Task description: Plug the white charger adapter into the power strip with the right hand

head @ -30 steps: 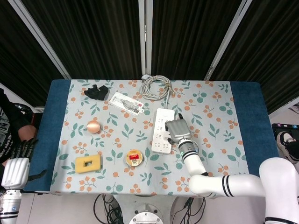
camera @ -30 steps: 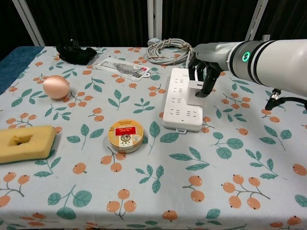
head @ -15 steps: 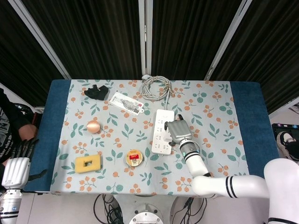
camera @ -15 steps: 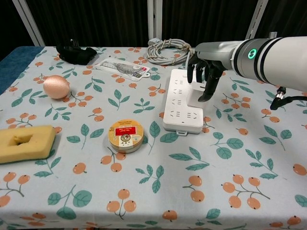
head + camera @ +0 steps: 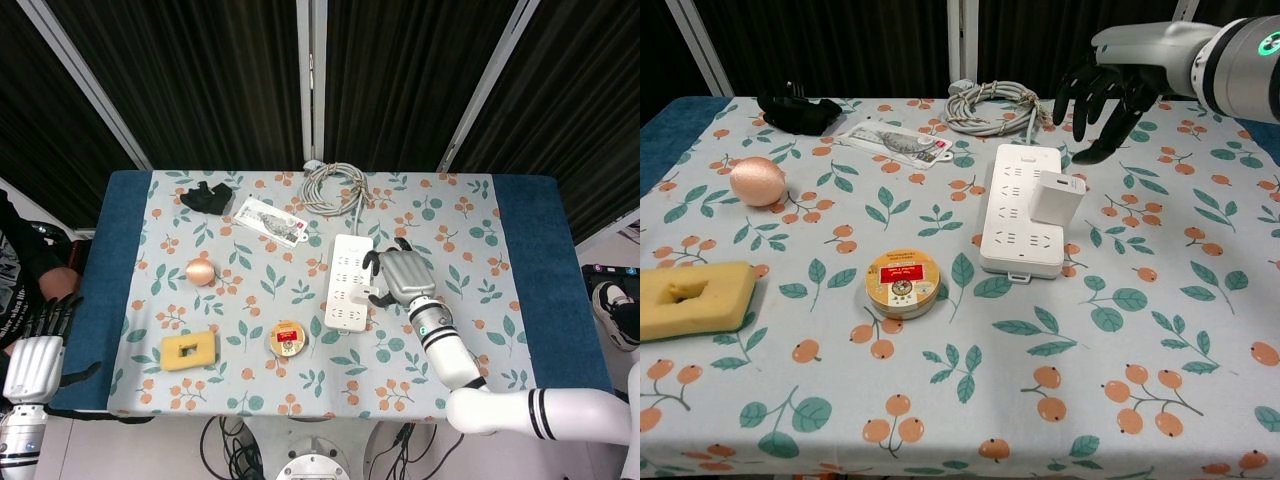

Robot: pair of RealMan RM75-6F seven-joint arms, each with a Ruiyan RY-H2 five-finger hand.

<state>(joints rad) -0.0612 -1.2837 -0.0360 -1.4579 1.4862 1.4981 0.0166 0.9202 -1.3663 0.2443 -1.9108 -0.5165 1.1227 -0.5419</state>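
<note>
The white charger adapter (image 5: 1057, 197) stands upright on the power strip (image 5: 1012, 207), seated along the strip's right edge about midway down its length; in the head view it shows as a small white block (image 5: 378, 295) at the same edge. The power strip lies flat on the tabletop (image 5: 1160, 330), running from near to far, with its grey cable coiled (image 5: 986, 106) at the far end.

The right hand (image 5: 1103, 95) hangs above the tabletop to the right of and beyond the adapter, apart from it, its dark fingers (image 5: 1081, 97) spread and pointing downward, holding nothing. From the head view the right hand (image 5: 404, 275) sits just right of the strip, palm down.

The left hand (image 5: 36, 352) is off the tabletop at the far left edge of the head view, low beside the blue border, fingers apart with nothing in them.

Left of the strip, a round tin with a red label (image 5: 902, 282) rests on the floral cloth. Further left lie a yellow sponge (image 5: 690, 298) with a rectangular hollow and a pinkish egg-shaped object (image 5: 758, 181). Toward the far side are a black object (image 5: 798, 110) and a flat printed packet (image 5: 894, 142).
</note>
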